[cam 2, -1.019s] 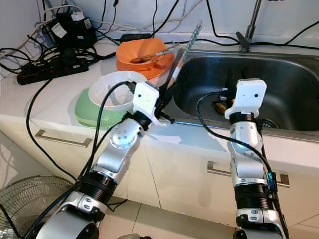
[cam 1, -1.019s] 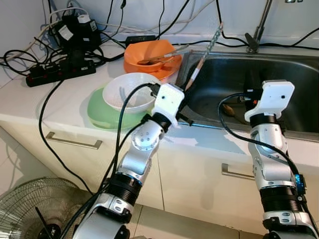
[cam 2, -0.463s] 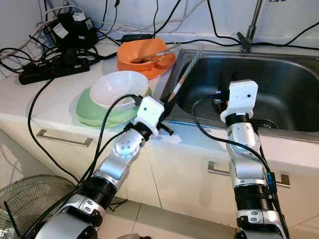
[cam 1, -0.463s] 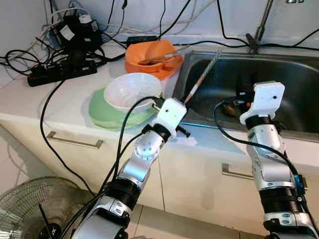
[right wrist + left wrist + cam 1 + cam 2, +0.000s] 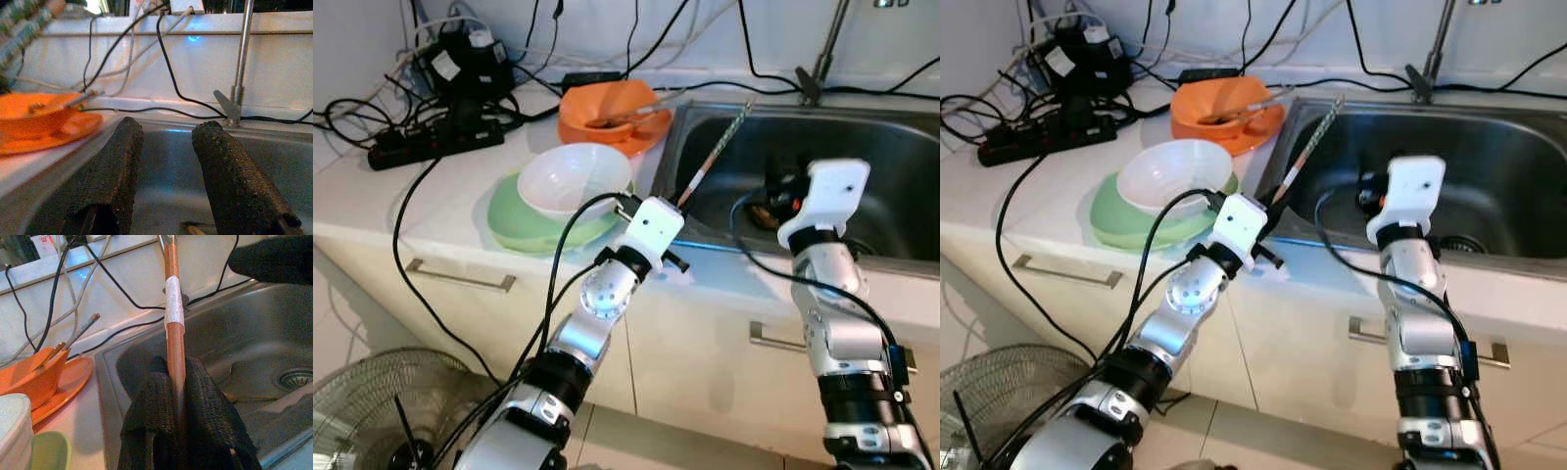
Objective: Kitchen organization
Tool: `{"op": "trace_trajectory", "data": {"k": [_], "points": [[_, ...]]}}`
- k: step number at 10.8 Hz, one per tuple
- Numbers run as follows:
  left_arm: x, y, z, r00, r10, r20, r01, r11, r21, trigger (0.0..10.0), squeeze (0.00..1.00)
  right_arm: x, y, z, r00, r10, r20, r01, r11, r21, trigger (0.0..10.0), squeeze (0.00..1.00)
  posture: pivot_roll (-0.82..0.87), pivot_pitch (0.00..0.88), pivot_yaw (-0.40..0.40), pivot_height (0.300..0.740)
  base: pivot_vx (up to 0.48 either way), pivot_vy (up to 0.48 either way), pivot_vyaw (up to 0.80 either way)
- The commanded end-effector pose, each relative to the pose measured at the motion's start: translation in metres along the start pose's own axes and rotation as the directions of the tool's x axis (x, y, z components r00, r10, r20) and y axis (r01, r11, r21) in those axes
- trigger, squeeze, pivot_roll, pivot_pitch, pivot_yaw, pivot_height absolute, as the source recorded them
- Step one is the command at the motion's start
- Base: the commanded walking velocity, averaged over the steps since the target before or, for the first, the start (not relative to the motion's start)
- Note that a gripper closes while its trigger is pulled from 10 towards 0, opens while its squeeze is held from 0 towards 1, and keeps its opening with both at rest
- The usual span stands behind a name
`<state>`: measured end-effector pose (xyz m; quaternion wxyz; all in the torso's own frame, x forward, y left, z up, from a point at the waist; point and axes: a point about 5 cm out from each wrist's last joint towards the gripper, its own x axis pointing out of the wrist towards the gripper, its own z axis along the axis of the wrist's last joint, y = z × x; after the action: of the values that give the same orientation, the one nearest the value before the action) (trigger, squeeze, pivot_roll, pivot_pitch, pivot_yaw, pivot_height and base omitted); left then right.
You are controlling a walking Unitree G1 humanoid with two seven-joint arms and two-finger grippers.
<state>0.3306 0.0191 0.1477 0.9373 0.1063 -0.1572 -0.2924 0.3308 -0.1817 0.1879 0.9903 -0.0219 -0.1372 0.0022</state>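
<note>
Left hand (image 5: 178, 396) is clamped on a pair of chopsticks (image 5: 710, 157), which is held slanting over the sink (image 5: 891, 186), probably to be set down in it. Right hand (image 5: 166, 166), parted and empty, is poised above the sink, perhaps to receive the chopsticks.

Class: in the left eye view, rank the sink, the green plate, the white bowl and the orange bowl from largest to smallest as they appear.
1. Sink
2. Green plate
3. White bowl and orange bowl: these look alike in size; the orange one sits farther back, so I won't rank them.
</note>
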Motion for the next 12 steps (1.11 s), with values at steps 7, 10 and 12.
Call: {"op": "trace_trajectory", "data": {"k": [7, 10, 12], "points": [[0.002, -0.005, -0.006, 0.999, 0.002, -0.033, -0.001, 1.0, 0.014, 10.0, 0.0, -0.018, 0.013, 0.013, 0.975, 0.198, -0.099, -0.165, 0.949, 0.267, 10.0, 0.0, -0.01, 0.0, 0.104, 0.74, 0.0, 0.0, 0.0], [0.003, -0.008, -0.005, 0.999, -0.012, -0.031, 0.012, 1.0, 0.015, 10.0, 0.0, -0.032, 0.023, 0.021, 0.942, 0.328, -0.066, -0.273, 0.867, 0.416, 10.0, 0.0, -0.01, 0.0, 0.109, 0.74, 0.0, 0.0, 0.0], [0.003, -0.01, -0.006, 0.999, -0.019, -0.033, 0.02, 1.0, 0.016, 10.0, 0.0, -0.029, 0.024, 0.029, 0.944, 0.33, -0.028, -0.276, 0.83, 0.484, 10.0, 0.0, -0.01, 0.0, 0.109, 0.74, 0.0, 0.0, 0.0]]}}
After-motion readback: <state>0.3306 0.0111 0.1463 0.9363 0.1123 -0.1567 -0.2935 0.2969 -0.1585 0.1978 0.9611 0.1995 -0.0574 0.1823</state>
